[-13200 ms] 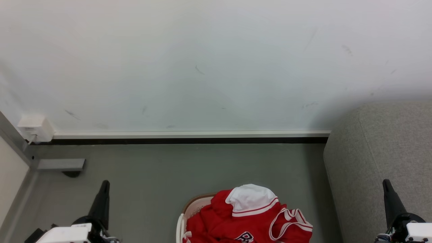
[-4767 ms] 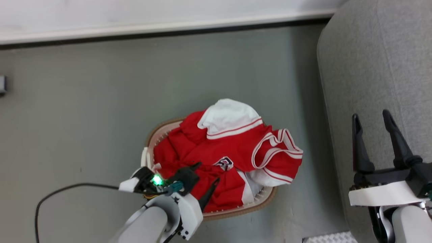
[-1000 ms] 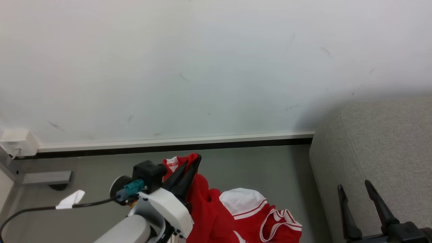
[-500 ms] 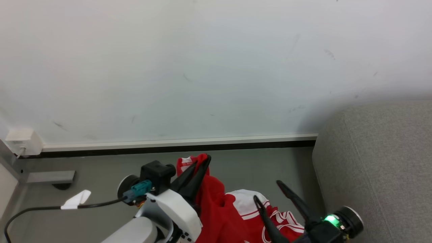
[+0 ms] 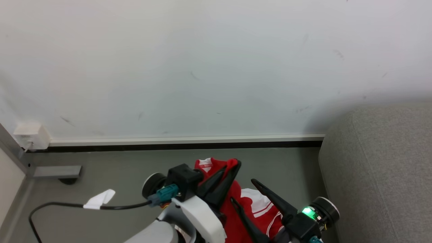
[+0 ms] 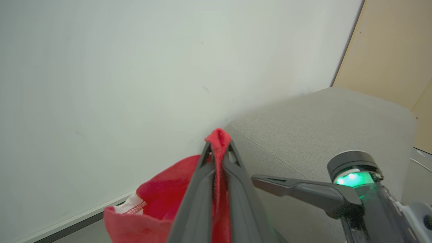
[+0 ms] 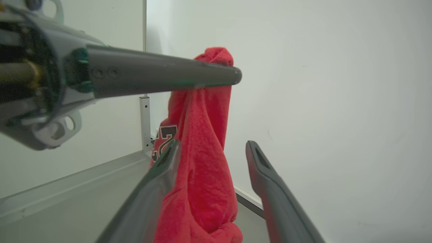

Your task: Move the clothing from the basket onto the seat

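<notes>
Right now my left pincer is clenched on a fold of the red clothing, which hangs down from its tips, the lower part running out of sight. My right pincer stands spread wide just below those tips and grasps nothing; the hanging cloth shows between its fingers, and I cannot tell whether either one touches it. The seat rises on my right, its rounded edge near both pincers, while bare grey floor runs ahead to the wall and off to my left.
</notes>
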You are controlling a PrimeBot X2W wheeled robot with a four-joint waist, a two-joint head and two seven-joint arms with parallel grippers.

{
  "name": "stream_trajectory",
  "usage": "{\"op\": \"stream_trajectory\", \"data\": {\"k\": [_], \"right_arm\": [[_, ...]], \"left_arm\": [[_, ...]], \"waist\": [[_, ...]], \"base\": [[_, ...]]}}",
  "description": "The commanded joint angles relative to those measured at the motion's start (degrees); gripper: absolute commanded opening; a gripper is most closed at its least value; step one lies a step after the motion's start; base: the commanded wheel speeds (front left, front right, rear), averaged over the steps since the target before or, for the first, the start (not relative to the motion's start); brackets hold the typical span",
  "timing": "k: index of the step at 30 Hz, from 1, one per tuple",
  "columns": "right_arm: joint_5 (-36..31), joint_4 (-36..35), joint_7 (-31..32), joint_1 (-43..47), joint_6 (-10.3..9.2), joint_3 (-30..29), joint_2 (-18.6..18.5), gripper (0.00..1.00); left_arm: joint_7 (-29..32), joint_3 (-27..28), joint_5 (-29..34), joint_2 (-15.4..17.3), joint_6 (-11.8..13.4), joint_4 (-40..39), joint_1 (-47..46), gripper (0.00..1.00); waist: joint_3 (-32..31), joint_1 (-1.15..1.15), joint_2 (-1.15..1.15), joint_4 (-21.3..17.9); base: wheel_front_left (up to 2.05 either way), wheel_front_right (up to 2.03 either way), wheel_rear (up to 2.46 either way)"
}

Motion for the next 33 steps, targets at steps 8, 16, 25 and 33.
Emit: {"op": "stream_trajectory", "data": {"k": [8,16,25,33], "right_arm": [[4.69,5.39,0.04,-3.4,-0.12,1.84,-0.25,1.0],[8.01,9.63,0.03,-5.05,-0.12,3.02,-0.25,0.71],[12.39,13.25,0.03,-6.21,-0.12,2.36,-0.26,0.0],[14.84,12.53,0.03,-5.69,-0.12,-0.75,-0.26,0.0]], "left_arm": [[1.76,-2.01,-0.23,-1.49,-0.72,-3.83,-0.91,0.0],[2.8,-3.67,-0.22,-2.36,-1.17,-5.77,-0.9,0.0],[2.33,-3.69,0.21,-1.31,-0.59,-5.66,-0.43,0.0],[0.65,-3.45,0.23,-1.28,0.11,-3.48,0.84,1.0]], "waist": [[0.07,0.0,-0.01,1.02],[0.07,0.0,-0.01,2.05],[-0.16,0.0,-0.01,2.14],[-0.21,0.0,-0.01,1.2]], "base": [[0.0,0.0,0.0],[0.0,0.0,0.0],[0.0,0.0,0.0],[0.0,0.0,0.0]]}}
